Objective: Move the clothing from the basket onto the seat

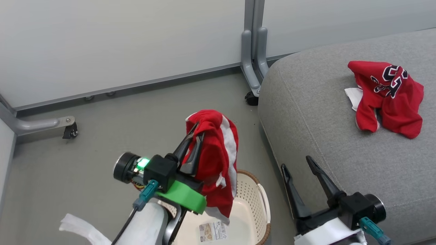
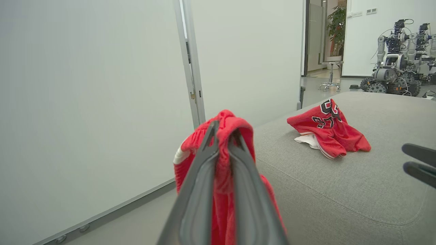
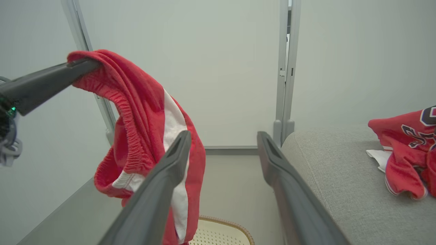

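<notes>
My left gripper [image 1: 198, 131] is shut on the red garment with broad white stripes [image 1: 218, 160], which hangs from its tips above the cream basket [image 1: 253, 200]. The same striped garment [image 2: 223, 143] drapes over the closed fingers [image 2: 201, 190] in the left wrist view, and it hangs at the left as the striped garment [image 3: 146, 126] in the right wrist view. A second red garment with black-and-white numerals [image 1: 388, 97] lies crumpled on the grey seat [image 1: 323, 136]. My right gripper [image 1: 297, 162] stands open and empty beside the seat's front edge.
White partition walls on grey wheeled feet [image 1: 252, 68] stand behind the basket and seat. A white cloth strip [image 1: 81, 228] lies by my left forearm. Other robots [image 2: 395, 58] and a stool stand far off past the seat.
</notes>
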You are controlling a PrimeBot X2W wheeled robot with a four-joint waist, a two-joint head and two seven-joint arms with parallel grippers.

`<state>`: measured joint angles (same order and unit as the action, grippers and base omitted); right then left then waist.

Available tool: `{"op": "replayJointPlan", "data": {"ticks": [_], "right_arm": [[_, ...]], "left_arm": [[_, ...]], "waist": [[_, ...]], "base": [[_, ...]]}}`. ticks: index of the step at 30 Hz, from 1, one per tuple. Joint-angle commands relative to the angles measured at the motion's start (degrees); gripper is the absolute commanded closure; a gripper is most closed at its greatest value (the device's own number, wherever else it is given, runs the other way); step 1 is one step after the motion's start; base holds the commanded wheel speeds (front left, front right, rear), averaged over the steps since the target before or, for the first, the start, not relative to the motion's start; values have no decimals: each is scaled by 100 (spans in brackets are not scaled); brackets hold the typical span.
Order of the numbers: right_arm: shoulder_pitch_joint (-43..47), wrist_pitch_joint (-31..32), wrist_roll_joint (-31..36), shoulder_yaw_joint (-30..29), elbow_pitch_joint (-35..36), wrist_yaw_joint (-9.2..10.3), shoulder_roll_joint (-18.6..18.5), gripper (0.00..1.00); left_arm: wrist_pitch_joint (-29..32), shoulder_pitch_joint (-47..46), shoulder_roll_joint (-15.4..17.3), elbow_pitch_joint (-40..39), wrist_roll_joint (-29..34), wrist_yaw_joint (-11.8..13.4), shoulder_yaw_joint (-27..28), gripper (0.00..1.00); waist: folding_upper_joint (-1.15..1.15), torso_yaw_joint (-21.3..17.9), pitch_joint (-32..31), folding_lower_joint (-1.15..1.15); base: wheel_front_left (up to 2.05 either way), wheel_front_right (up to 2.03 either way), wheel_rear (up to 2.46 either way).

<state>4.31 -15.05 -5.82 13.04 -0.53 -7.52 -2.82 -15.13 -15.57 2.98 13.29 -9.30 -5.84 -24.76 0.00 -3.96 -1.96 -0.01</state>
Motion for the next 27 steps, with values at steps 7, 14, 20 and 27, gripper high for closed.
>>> {"op": "replayJointPlan", "data": {"ticks": [7, 14, 20, 27], "right_arm": [[-466, -19, 141, 594, -62, 6, -14, 0], [-780, -19, 336, 794, -296, 6, -17, 0], [-762, -19, 456, 528, -301, 6, -14, 0], [-574, -19, 501, 283, -290, 6, -11, 31]], "left_arm": [[-1, -607, -6, 52, -293, -14, -788, 100], [-1, -961, -6, -21, -568, 120, -1520, 100], [0, -1144, -4, -48, -736, 283, -2018, 100], [-1, -1226, -5, 50, -918, 338, -2341, 100]], "waist": [[0, -114, 75, 1], [0, -175, 88, 1], [0, -155, 88, 1], [0, -100, 60, 1]], "base": [[0, 0, 0], [0, 0, 0], [0, 0, 0], [0, 0, 0]]}}
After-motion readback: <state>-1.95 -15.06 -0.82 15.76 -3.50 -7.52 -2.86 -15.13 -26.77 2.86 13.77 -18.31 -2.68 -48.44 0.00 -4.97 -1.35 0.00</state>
